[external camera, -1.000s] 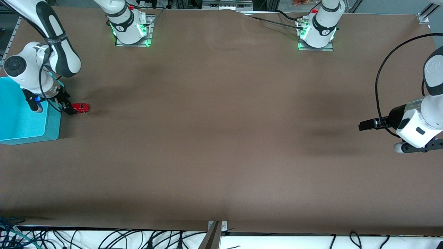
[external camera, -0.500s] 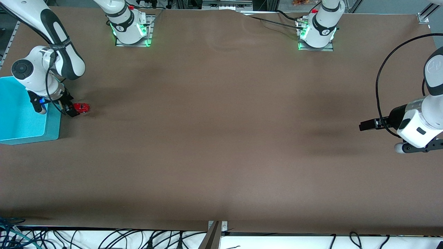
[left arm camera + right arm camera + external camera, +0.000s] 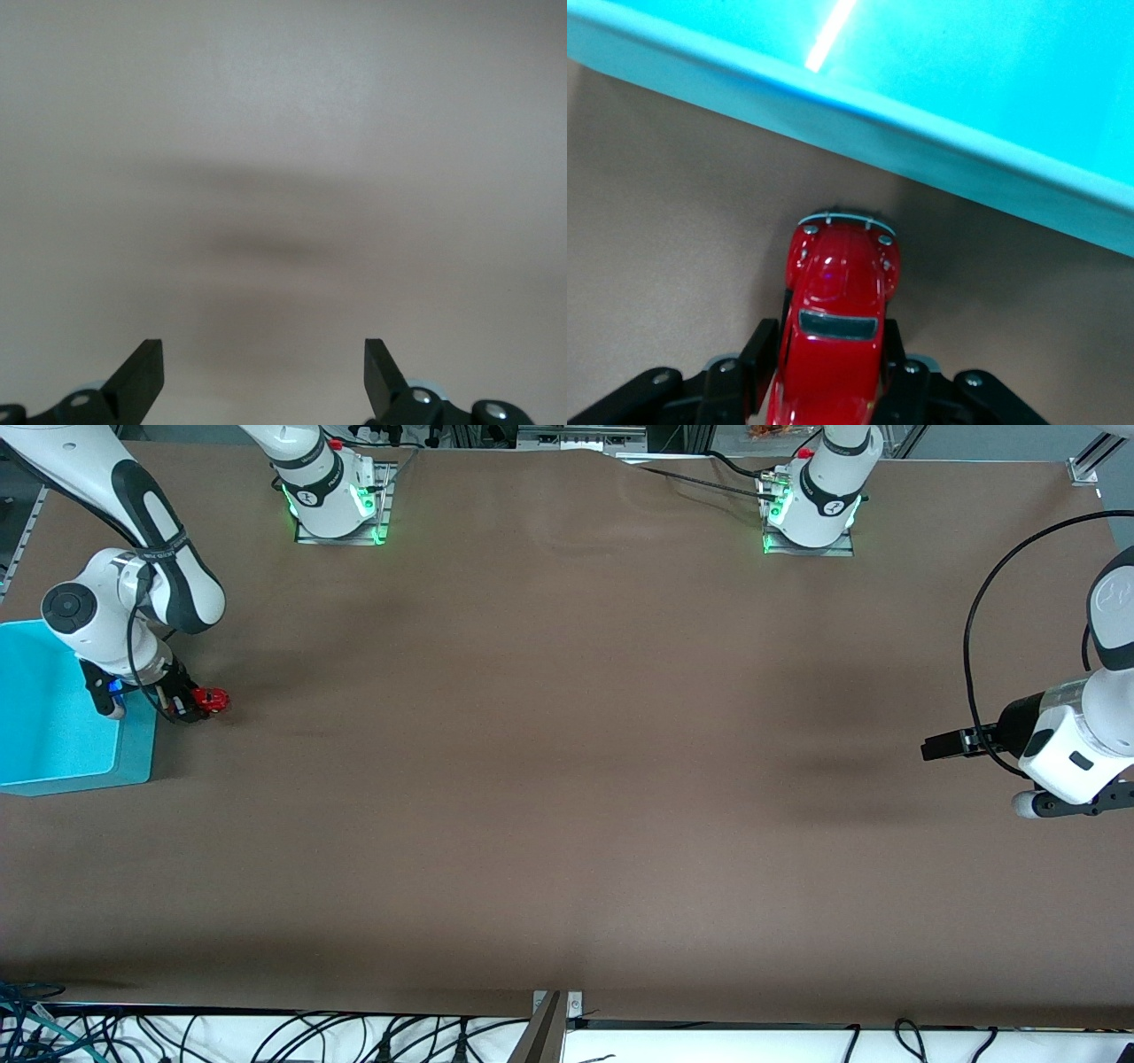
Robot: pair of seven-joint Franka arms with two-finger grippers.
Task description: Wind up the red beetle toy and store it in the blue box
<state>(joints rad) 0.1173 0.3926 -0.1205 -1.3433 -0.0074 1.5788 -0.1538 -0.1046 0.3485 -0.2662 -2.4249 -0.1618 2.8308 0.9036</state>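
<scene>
My right hand (image 3: 197, 707) is down at the table (image 3: 567, 779), at the right arm's end of it, and its two fingers (image 3: 764, 350) are pressed in against the sides of the red beetle toy (image 3: 837, 323). In the right wrist view the little car sits between the fingers with its rounded hood and chrome bumper pointing toward the blue box (image 3: 939, 97), a dark window showing across its roof. From the front view only a small patch of red (image 3: 213, 701) shows past my black fingers. The toy is on the brown surface, or just off it; I cannot tell which from these views.

The blue box (image 3: 133, 753) stands just beside the toy, at the very edge of the table on the right arm's end. Its light cyan wall runs close to the car's nose in the right wrist view, with a strip of bare table between them, so the two are near but not touching. My right wrist hangs partly over the box's rim.

My left hand (image 3: 930, 744) waits in the air over the left arm's end of the table, well apart from the toy and the box. Its fingers (image 3: 142, 376) are spread wide with nothing between them, only blurred brown table beneath.
</scene>
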